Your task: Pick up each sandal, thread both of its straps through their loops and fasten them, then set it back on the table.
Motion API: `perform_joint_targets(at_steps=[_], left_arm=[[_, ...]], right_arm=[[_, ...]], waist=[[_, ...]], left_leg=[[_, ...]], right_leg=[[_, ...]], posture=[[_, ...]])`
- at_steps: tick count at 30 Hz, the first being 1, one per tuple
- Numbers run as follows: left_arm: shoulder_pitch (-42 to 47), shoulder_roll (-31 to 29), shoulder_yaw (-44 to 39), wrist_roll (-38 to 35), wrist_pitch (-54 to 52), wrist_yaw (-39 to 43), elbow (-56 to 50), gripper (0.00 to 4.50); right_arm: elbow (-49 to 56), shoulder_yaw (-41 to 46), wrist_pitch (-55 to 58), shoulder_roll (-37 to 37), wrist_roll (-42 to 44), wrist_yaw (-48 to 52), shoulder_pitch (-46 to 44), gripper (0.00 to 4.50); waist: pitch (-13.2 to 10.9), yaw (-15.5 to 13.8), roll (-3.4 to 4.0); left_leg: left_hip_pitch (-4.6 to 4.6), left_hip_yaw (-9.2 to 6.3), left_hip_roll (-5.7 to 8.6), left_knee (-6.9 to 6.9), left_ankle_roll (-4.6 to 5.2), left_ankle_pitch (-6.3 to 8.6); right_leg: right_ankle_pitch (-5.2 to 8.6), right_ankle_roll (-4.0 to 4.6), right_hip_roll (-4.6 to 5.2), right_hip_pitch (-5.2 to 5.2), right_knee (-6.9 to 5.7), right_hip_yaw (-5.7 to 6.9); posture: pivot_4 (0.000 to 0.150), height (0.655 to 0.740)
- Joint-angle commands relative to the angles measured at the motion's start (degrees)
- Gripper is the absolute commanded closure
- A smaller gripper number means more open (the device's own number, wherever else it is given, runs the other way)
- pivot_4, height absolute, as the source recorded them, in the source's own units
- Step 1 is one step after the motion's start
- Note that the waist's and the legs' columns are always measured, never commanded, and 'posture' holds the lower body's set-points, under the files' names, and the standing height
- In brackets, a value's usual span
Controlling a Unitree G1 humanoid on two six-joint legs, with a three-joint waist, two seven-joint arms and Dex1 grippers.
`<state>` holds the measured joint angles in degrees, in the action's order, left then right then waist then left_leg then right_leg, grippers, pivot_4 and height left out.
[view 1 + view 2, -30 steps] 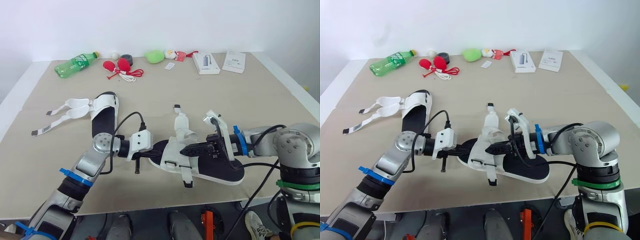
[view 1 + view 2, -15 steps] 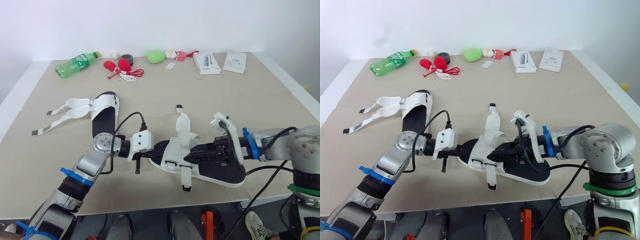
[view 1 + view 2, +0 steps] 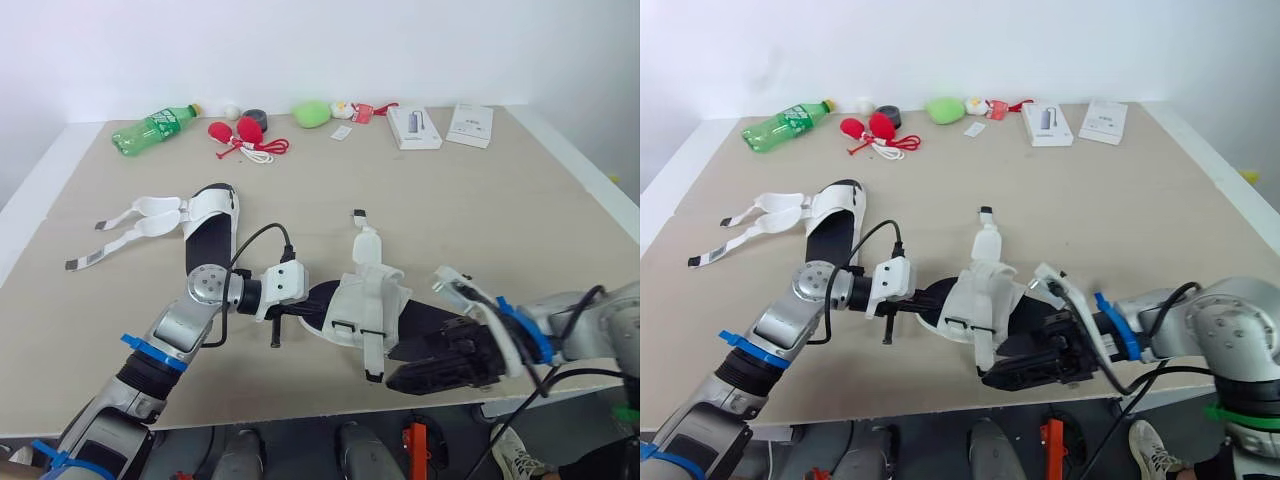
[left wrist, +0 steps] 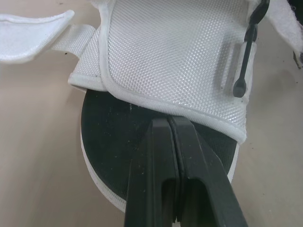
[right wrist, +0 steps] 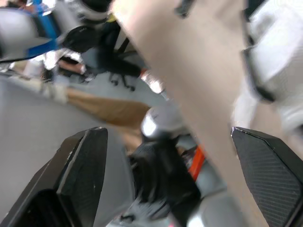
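Black-soled sandal [image 3: 372, 302] mid-table, second sandal [image 3: 205, 238] left, straps splayed

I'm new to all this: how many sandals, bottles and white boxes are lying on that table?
Sandals: 2, the near sandal and the far sandal
Bottles: 1, the green bottle
White boxes: 2, the left box and the right box
Total: 5

Table [image 3: 520, 200] lies open right of the near sandal [image 3: 368, 300]; the other sandal [image 3: 205, 235] crowds its left.
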<state>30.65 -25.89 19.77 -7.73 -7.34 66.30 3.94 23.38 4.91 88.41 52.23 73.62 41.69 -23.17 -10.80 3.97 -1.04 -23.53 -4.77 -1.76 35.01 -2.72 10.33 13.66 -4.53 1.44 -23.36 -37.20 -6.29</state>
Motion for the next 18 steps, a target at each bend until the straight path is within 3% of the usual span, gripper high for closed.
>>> perform_joint_targets(at_steps=[1,18], left_arm=[[-0.40,-0.32,0.45,0.69,-0.08,0.07,0.09,4.50],[4.61,1.56,-1.45,6.06,5.98,-9.34,9.68,4.50]], right_arm=[[-0.72,-1.54,-5.63,-1.23,-6.44,-2.21,0.69,0.04],[-7.15,-5.94,-9.80,-5.41,-15.43,0.34,-7.29,0.04]], waist=[[0.00,0.00,-0.01],[0.01,0.07,-0.01]], left_leg=[[-0.02,0.00,0.00,0.02,0.00,0.00],[-0.15,0.00,0.00,0.39,-0.01,-0.01]], right_leg=[[0.00,0.00,0.00,-0.01,0.00,0.00],[-0.21,-0.09,0.00,0.02,0.00,-0.02]], posture=[[0.150,0.7400],[0.150,0.7400]])
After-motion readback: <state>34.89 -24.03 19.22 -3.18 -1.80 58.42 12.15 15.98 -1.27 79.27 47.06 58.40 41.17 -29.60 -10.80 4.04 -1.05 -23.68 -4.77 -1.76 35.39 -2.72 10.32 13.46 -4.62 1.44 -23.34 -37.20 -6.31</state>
